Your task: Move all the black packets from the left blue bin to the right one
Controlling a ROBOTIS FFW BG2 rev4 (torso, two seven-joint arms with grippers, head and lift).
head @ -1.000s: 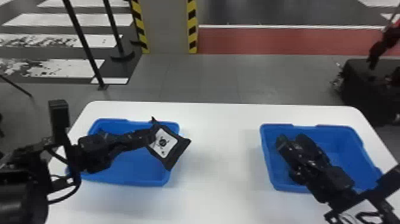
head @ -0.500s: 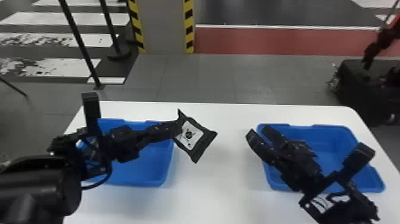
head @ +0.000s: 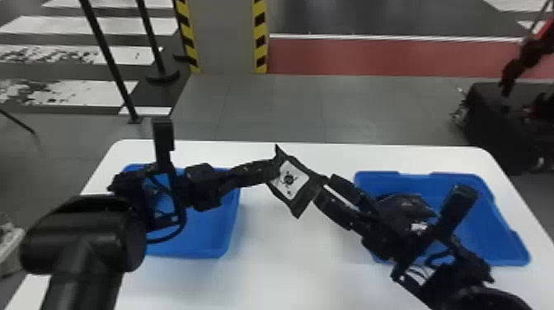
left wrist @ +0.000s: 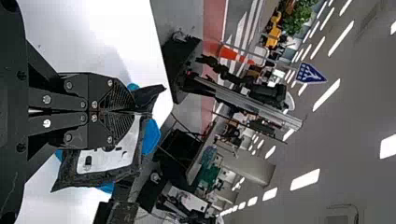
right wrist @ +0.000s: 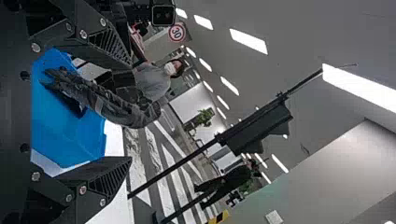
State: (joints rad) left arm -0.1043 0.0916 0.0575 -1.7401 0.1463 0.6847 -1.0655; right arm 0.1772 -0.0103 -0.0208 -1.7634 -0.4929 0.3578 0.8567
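Between the two bins, a black packet with a white label [head: 290, 181] hangs above the table. My left gripper [head: 275, 171] is shut on its left side. On its right, my right gripper [head: 329, 190] stands open around the packet's corner. In the left wrist view, the left gripper [left wrist: 132, 111] pinches the packet [left wrist: 106, 159]. The right wrist view has the right gripper [right wrist: 129, 112] spread wide, the packet [right wrist: 128, 113] between its fingers. My left arm partly covers the left blue bin [head: 198, 235]. Behind the right arm, dark packet-like shapes [head: 406, 203] lie in the right blue bin [head: 501, 247].
Both bins stand on the white table [head: 284, 264], with bare tabletop between them. Beyond its far edge are black posts [head: 109, 62], a striped pillar [head: 224, 37] and, at the right, a black case [head: 498, 123].
The left gripper has carried the packet rightward out from over the left bin. The right gripper has come left and up from the right bin, so that its fingers now flank the packet's corner.
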